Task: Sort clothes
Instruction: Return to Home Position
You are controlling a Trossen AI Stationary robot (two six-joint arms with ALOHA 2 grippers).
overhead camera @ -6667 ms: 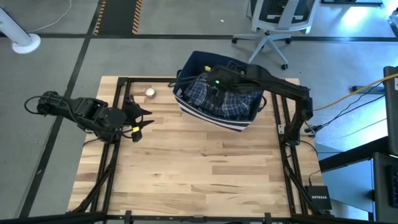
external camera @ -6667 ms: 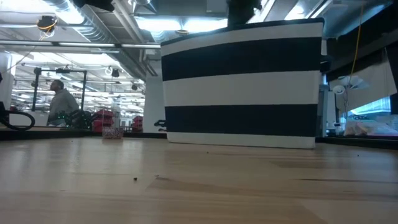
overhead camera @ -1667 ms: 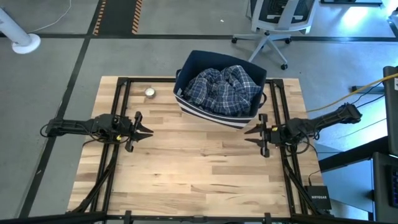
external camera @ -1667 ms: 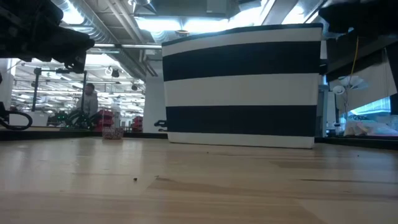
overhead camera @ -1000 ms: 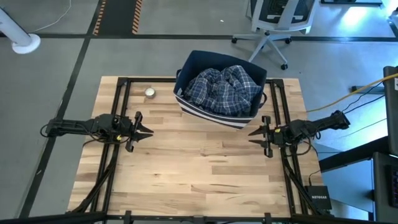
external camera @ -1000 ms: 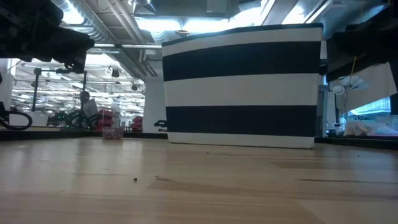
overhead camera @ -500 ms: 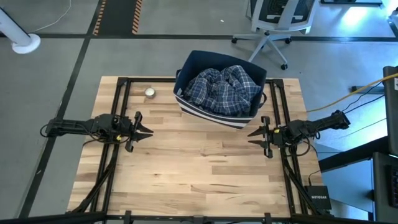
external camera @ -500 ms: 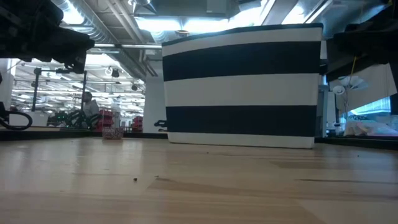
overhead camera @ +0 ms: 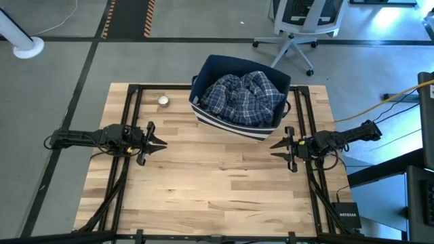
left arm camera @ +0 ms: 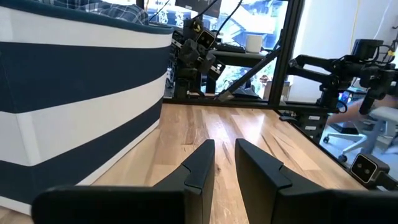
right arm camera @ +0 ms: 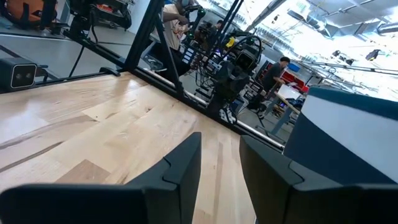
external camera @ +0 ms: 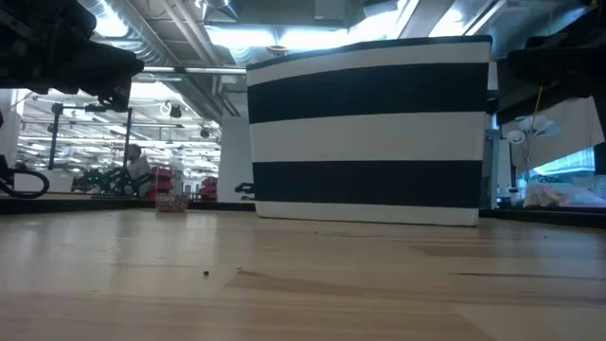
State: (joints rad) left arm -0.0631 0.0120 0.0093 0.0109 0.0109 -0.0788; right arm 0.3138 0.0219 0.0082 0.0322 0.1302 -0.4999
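Shirt (overhead camera: 244, 98) fills the bin (overhead camera: 227, 125) at the table's (overhead camera: 217, 193) far edge, its plaid folds heaped to the rim. We see the left tool (overhead camera: 161, 141) over the table's left side and the right tool (overhead camera: 273, 145) over its right, both pointing inward, each narrowly parted and holding nothing.

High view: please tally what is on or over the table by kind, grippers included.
Grippers: 2, the left gripper and the right gripper, both open
Bins: 1, the striped bin
Garments in view: 1, the plaid garment in the bin
Small items: 1, a small round silver object
Total: 5
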